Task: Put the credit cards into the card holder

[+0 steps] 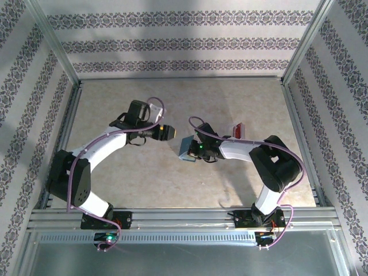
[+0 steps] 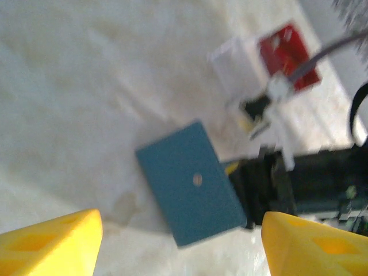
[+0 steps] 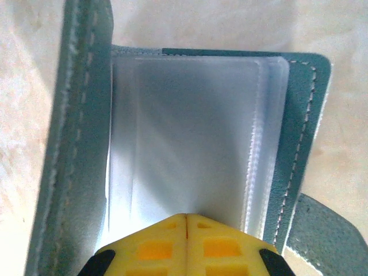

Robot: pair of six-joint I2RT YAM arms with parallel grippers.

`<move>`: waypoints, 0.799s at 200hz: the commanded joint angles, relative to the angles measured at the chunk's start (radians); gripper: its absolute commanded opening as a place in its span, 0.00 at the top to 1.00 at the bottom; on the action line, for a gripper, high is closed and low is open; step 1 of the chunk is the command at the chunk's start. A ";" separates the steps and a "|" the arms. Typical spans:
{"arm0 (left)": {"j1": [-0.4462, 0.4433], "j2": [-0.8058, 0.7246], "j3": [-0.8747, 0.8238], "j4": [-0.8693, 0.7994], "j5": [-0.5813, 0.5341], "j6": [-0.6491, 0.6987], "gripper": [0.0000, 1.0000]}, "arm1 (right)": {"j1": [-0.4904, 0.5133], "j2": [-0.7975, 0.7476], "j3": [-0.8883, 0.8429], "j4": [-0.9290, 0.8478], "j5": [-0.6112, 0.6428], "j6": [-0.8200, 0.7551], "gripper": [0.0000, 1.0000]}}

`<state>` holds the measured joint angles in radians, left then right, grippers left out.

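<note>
Your right gripper (image 3: 187, 218) has its two yellow fingers pressed together on a see-through pocket of the holder (image 3: 72, 144). The holder is open, with a blue cover on each side of the pocket. From the top, the holder is near the middle of the table (image 1: 144, 178), at the tip of your right arm. Your left gripper (image 1: 168, 132) points at it from the left, close but not touching, and its yellow fingers (image 2: 52, 241) are spread wide. In the left wrist view you see the blue back of the holder, with the black right gripper at its right edge. The red card (image 2: 289, 54) lies flat farther back, and the pale card (image 2: 230, 57) lies just beside it. Both cards are apart from the holder. A cable (image 2: 333, 49) crosses in front of the red card, and your right gripper sits between the cards and the holder.
</note>
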<state>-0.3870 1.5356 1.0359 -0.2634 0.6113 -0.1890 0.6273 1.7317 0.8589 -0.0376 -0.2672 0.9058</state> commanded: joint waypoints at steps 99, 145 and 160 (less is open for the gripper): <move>-0.221 0.175 0.055 -0.099 -0.074 0.119 0.50 | 0.004 0.001 -0.047 0.062 -0.034 0.031 1.00; -0.232 0.167 0.056 -0.095 -0.127 0.203 0.45 | 0.005 -0.024 -0.019 0.051 -0.052 0.032 1.00; -0.225 0.119 0.042 -0.116 -0.138 0.241 0.38 | 0.005 -0.029 0.020 0.012 -0.051 0.020 1.00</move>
<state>-0.5972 1.7031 1.0714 -0.3531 0.5060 -0.0330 0.6304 1.7271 0.8307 0.0113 -0.2909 0.9249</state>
